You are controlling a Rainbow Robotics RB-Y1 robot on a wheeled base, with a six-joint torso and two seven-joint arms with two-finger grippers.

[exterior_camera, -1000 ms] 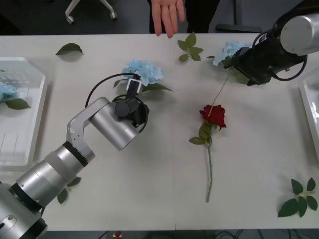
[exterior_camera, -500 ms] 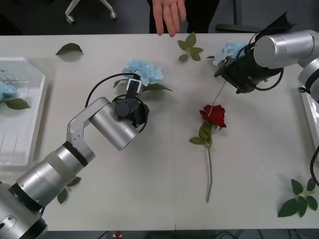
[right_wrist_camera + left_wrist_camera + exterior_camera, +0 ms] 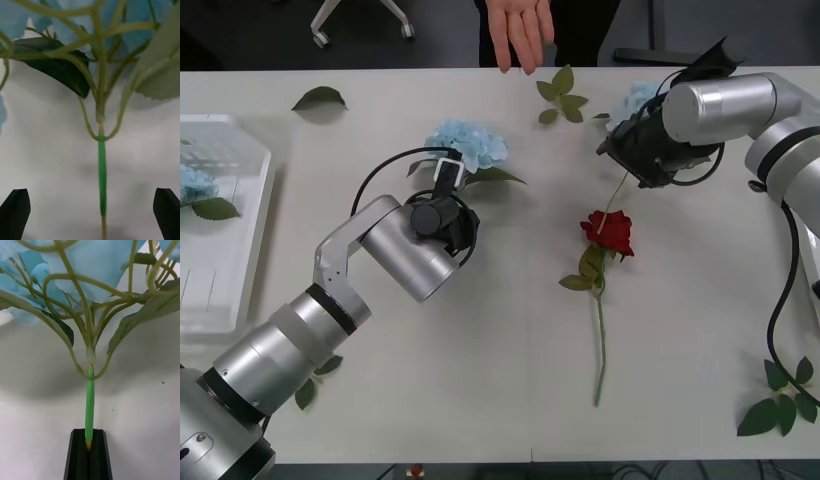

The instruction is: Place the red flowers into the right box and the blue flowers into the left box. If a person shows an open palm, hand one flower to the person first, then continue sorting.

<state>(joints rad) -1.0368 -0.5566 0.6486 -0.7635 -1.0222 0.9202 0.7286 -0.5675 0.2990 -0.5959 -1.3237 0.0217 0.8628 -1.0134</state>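
A blue flower (image 3: 468,143) lies on the table's middle left, and my left gripper (image 3: 446,176) is shut on its green stem (image 3: 89,401) just below the bloom. Another blue flower (image 3: 636,100) lies at the back right. My right gripper (image 3: 618,152) is at its stem (image 3: 102,165), open, with the stem midway between the two black fingers (image 3: 15,210). A red flower (image 3: 609,232) lies loose in the table's middle with its stem pointing to the front. The left box (image 3: 242,262) holds one more blue flower (image 3: 192,185). The right box (image 3: 802,212) shows its edge. A person's hand (image 3: 518,32) hangs over the far edge, fingers spread.
Loose green leaf sprigs lie at the back left (image 3: 319,98), back middle (image 3: 560,95), front right (image 3: 782,398) and by my left arm (image 3: 308,388). The red flower's long stem (image 3: 600,345) crosses the middle of the table.
My right arm has swung left and turned at the back-right blue flower's stem. The left arm, the red flower and the person's hand have stayed put.
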